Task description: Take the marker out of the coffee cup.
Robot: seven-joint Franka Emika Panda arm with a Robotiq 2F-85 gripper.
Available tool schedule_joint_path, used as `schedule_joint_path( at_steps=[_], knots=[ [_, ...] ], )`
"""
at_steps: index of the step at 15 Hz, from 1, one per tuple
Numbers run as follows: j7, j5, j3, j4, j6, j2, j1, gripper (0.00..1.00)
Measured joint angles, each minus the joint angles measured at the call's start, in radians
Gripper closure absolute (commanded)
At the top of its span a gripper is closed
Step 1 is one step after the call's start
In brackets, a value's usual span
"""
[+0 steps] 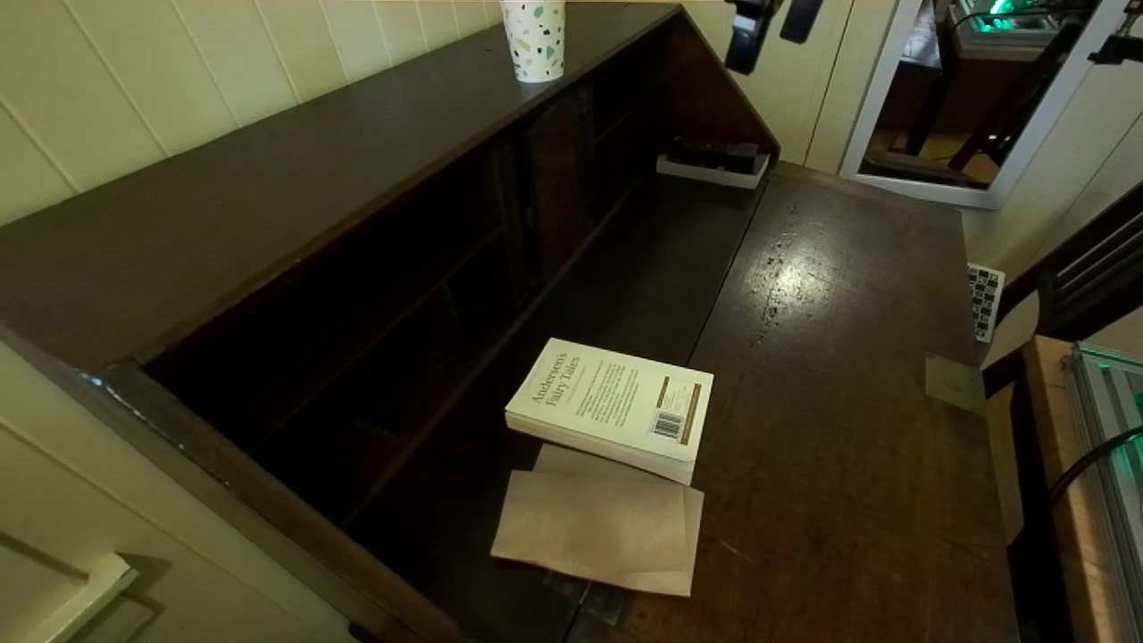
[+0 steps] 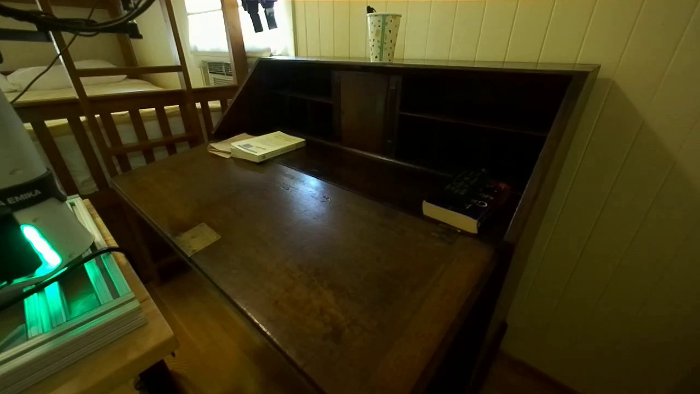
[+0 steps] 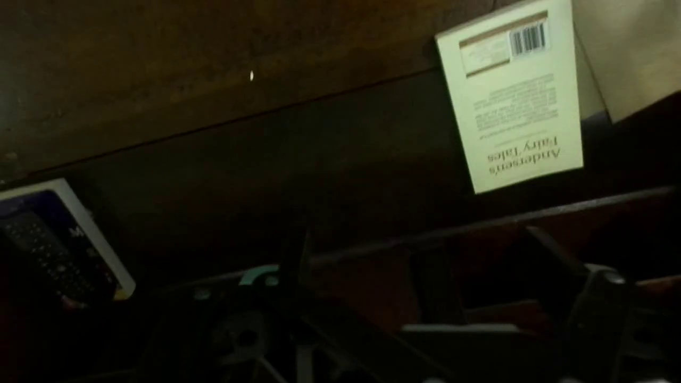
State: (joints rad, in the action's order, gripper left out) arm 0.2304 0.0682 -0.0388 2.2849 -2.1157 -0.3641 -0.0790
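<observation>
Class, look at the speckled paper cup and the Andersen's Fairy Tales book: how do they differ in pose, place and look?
The cup stands upright, while Andersen's book lies flat.
The cup is on the desk's top ledge; Andersen's book is lower, on the writing surface.
The cup is speckled with colour; Andersen's book shows printed text and a barcode.
Both have a pale background.

The coffee cup (image 1: 538,45) looks like smooth paper, the worktop (image 1: 839,429) glossy, scuffed wood, the brown sheets (image 1: 598,527) matt paper, the plate (image 2: 198,239) dull metal
</observation>
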Motion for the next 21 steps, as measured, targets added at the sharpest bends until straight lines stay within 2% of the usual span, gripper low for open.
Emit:
schedule_joint_path(
  at_steps=[5, 13, 21],
  knots=[
    [-0.008, 0.056, 0.008, -0.168, -0.078, 0.116, -0.009, 0.0],
    [-0.06, 0.145, 0.032, -0.479, -0.086, 0.361, -0.008, 0.0],
    [-0.077, 0.154, 0.056, -0.677, -0.154, 0.542, 0.008, 0.0]
  ],
)
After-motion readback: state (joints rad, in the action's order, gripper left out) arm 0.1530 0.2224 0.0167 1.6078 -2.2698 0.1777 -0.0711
